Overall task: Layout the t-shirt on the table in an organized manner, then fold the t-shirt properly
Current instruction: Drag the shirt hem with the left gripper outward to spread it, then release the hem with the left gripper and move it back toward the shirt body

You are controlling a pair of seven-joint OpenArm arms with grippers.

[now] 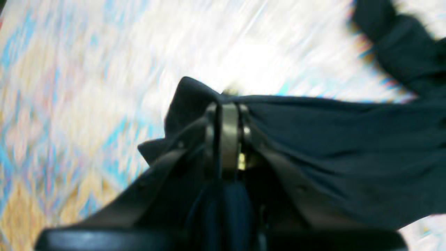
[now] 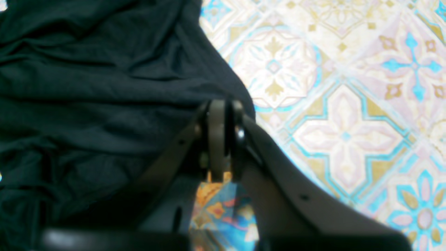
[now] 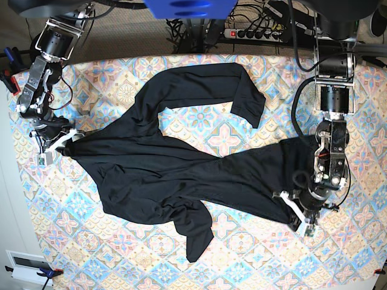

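Observation:
The black t-shirt point(image 3: 151, 169) lies twisted and stretched across the patterned table point(image 3: 242, 266), with one part reaching to the back point(image 3: 242, 90) and another drooping toward the front point(image 3: 196, 238). My left gripper point(image 3: 297, 216) at the right side is shut on a bunched corner of the shirt point(image 1: 313, 139); in the left wrist view the fingertips point(image 1: 224, 104) pinch the cloth above the blurred table. My right gripper point(image 3: 63, 142) at the left side is shut on the shirt's pointed end. In the right wrist view its closed tips point(image 2: 223, 104) sit at the cloth's edge point(image 2: 87, 104).
A power strip point(image 3: 254, 31) and cables lie beyond the table's back edge. A white box point(image 3: 24, 266) sits off the front left corner. Bare tablecloth shows along the front point(image 3: 272, 260) and between the shirt's back and right parts point(image 3: 217, 133).

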